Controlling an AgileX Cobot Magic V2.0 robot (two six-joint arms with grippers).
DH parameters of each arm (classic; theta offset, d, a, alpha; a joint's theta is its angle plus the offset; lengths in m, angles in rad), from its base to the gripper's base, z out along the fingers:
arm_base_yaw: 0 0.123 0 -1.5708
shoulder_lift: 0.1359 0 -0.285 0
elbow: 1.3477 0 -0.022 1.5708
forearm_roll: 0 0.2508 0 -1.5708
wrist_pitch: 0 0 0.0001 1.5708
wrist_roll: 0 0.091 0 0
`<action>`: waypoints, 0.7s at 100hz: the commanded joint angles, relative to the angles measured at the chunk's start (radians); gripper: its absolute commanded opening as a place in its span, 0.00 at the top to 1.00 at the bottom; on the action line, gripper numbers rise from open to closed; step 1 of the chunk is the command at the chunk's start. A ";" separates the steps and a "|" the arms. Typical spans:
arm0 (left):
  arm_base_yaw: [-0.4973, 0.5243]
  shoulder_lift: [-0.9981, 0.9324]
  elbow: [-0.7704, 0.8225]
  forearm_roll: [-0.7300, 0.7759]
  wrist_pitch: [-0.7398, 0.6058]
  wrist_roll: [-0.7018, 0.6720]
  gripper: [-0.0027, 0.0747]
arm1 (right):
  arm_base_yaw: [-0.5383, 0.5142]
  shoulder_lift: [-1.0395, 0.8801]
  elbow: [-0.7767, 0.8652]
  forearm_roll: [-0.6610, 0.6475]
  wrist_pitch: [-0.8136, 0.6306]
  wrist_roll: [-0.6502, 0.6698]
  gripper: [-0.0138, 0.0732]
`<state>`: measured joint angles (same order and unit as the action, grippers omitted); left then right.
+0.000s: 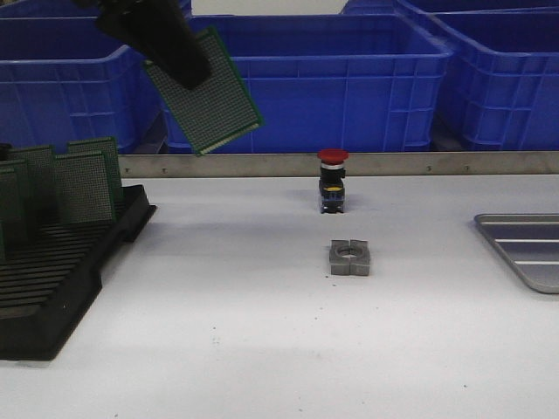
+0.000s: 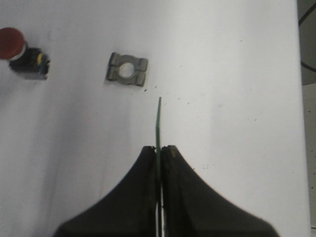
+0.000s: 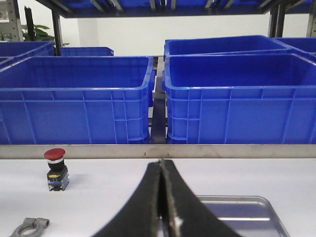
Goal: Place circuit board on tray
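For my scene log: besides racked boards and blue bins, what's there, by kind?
Green perforated circuit board held by left gripper: 1
Red-capped push button: 1
Grey metal clamp block: 1
Silver-grey metal tray: 1
Black slotted plastic rack: 1
Total: 5

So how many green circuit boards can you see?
6 at least: one green perforated circuit board held up by the left gripper, at least five standing in the black slotted plastic rack. More may be hidden.

Glossy blue plastic bins (image 1: 332,78), matt black plastic rack (image 1: 61,279), dull silver-grey metal tray (image 1: 524,249).
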<state>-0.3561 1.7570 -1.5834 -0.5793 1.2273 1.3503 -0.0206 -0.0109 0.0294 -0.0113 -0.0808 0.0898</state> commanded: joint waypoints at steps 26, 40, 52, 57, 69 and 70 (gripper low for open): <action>-0.112 -0.053 -0.029 -0.057 0.045 -0.020 0.98 | -0.007 0.023 -0.186 0.035 0.081 0.039 0.92; -0.112 -0.053 -0.029 -0.073 0.045 -0.020 0.98 | -0.007 0.144 -0.389 0.035 0.386 0.039 0.92; -0.112 -0.053 -0.029 -0.073 0.045 -0.020 0.98 | -0.007 0.297 -0.566 0.035 0.655 0.038 0.92; -0.112 -0.053 -0.029 -0.073 0.045 -0.020 0.98 | -0.007 0.355 -0.626 0.035 0.733 0.038 0.92; -0.112 -0.053 -0.029 -0.073 0.045 -0.020 0.98 | -0.007 0.466 -0.720 0.035 0.818 0.038 0.92; -0.112 -0.053 -0.029 -0.073 0.045 -0.020 0.98 | -0.007 0.475 -0.725 0.035 0.818 0.038 0.92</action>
<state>-0.4587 1.7570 -1.5834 -0.5917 1.2292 1.3413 -0.0206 0.3901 -0.6183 0.0216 0.7389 0.1252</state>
